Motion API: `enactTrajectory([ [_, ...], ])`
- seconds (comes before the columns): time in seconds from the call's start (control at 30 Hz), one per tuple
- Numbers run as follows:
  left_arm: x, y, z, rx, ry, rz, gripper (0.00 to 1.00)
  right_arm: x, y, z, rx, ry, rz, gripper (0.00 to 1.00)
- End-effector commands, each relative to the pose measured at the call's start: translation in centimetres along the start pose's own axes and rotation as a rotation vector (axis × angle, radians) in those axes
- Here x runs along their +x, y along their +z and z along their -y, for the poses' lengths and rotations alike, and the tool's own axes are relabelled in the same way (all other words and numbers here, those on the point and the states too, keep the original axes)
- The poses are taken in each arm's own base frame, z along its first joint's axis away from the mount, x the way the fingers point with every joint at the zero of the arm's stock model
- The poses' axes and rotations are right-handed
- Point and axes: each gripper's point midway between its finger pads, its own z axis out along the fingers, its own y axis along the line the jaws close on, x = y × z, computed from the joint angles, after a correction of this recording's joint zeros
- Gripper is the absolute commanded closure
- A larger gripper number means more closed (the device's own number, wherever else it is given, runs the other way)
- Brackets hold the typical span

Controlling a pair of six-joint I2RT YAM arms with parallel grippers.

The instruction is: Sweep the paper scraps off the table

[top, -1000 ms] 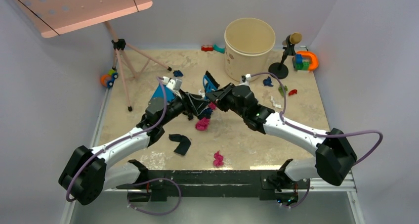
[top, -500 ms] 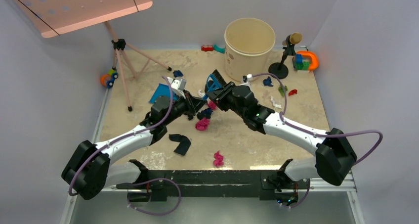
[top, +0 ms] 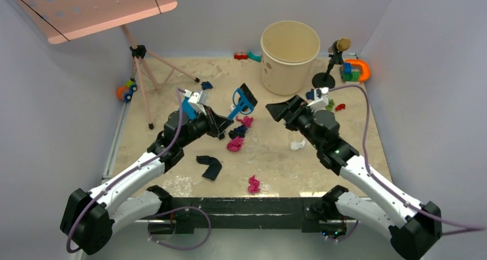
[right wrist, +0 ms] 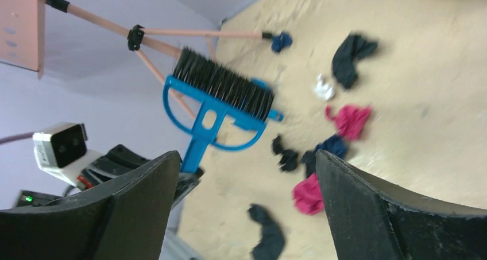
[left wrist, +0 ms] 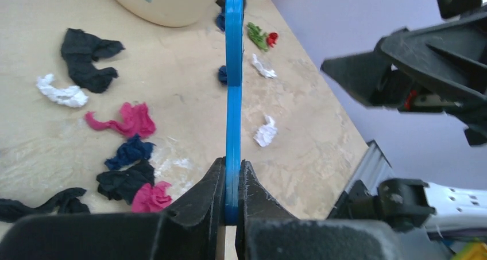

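My left gripper (top: 223, 124) (left wrist: 232, 169) is shut on the handle of a blue brush (top: 243, 97) (left wrist: 234, 88) (right wrist: 223, 101); its black bristles point away over the table (top: 275, 168). To the right my right gripper (top: 280, 108) (right wrist: 247, 156) hangs open and holds nothing. Paper scraps lie below the brush: pink (top: 235, 144) (left wrist: 129, 119) (right wrist: 350, 121), dark blue (top: 238, 131) (left wrist: 129, 151) and black (top: 210, 166) (right wrist: 267, 234). A pink scrap (top: 253, 184) lies near the front edge and a white one (top: 297, 144) (left wrist: 265, 132) below the right gripper.
A blue dustpan (top: 188, 107) lies half hidden behind the left wrist. A beige bucket (top: 290, 56) stands at the back. A tripod (top: 143, 70) with a pink board is at the back left. Toys (top: 355, 70) and a black stand (top: 328, 68) sit at the back right, with blue, green and red scraps (top: 328, 104).
My right gripper let go of the brush, opened and drew back to the right. My left gripper shut on the brush handle and now holds it alone.
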Motion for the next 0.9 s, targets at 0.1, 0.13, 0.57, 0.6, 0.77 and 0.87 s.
enactTrajectory([
  [0.1, -0.1, -3.7, 8.2, 0.335, -0.087, -0.21, 1.0, -3.0, -4.1, -1.2, -0.24, -0.495, -0.062, 0.01],
  [0.13, -0.1, -4.4, 9.4, 0.396, -0.1, -0.238, 1.0, -2.8, -4.4, -1.8, -0.287, -0.513, -0.097, 0.01],
  [0.57, -1.5, -7.5, 15.1, 0.666, -0.168, -0.416, 1.0, 2.1, -8.3, -7.1, -0.806, -0.52, -0.328, 0.1],
  [0.6, -1.5, -7.4, 15.1, 0.668, -0.171, -0.419, 1.0, 2.2, -8.5, -7.2, -0.818, -0.518, -0.328, 0.11],
  [0.77, -1.6, -7.3, 15.3, 0.682, -0.176, -0.417, 1.0, 2.5, -9.1, -7.6, -0.849, -0.503, -0.354, 0.38],
  [0.87, -1.5, -7.0, 15.1, 0.679, -0.173, -0.421, 1.0, 2.4, -9.3, -7.7, -0.845, -0.495, -0.346, 0.61],
])
